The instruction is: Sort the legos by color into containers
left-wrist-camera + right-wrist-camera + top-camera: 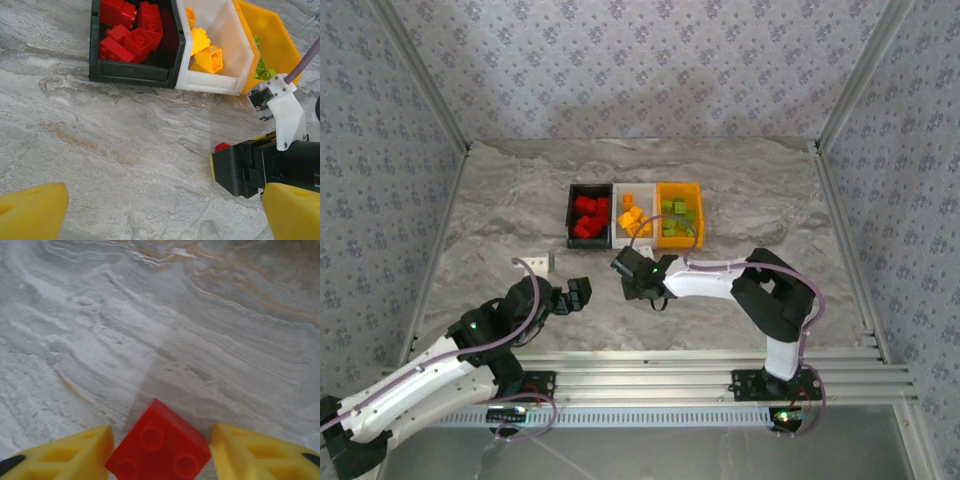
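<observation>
1. Marble-patterned desk (500, 200) carries three bins side by side in a row: a black bin (571, 215) on the left, a white bin (215, 25) in the middle and a yellow bin (678, 241) on the right.
2. Red legos (589, 215) lie in the black bin, orange-yellow legos (633, 218) in the white bin and green legos (680, 213) in the yellow bin.
3. One red brick (159, 447) is outside the bins, just in front of the white bin, studs up.
4. The right claw (161, 430) is closing in on this brick, a yellow finger on each side. I cannot tell whether the brick rests on the desk or is just off it.
5. The left claw (165, 200) stands wide open with nothing between its fingers. It hangs over bare desk in front of the black bin, to the left of the right claw.
</observation>
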`<control>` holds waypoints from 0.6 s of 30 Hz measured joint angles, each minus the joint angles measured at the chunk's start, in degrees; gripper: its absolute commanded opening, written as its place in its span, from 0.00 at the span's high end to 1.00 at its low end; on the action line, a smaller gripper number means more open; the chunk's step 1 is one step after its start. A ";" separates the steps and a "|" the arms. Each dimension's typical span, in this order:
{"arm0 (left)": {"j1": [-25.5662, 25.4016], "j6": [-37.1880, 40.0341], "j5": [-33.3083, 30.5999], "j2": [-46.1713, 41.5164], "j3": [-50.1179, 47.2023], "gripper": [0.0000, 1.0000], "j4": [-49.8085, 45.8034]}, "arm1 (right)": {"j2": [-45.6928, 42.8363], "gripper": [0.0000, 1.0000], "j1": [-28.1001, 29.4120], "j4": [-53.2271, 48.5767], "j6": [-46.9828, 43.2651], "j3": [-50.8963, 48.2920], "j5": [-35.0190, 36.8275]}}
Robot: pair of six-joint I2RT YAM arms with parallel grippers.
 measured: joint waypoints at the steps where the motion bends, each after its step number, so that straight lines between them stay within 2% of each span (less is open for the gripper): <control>1: 0.00 -0.02 0.00 0.00 0.00 0.01 0.00 | 0.00 0.57 0.00 -0.02 0.17 0.07 0.07; 6: 0.33 -0.17 0.00 0.00 -0.02 0.01 0.00 | -0.28 0.66 0.22 -0.37 0.07 0.15 0.42; 11: 0.37 -0.17 0.00 0.00 -0.02 0.01 0.00 | -1.62 0.67 0.22 -0.33 -0.94 -0.02 0.46; 15: 0.70 -0.17 0.00 0.00 -0.02 0.01 0.00 | -5.99 0.67 0.20 -0.20 -2.95 0.17 0.33; 18: 0.70 -0.20 0.02 0.00 -0.02 0.01 0.00 | -7.21 0.66 -0.33 -0.39 -5.42 3.89 -0.61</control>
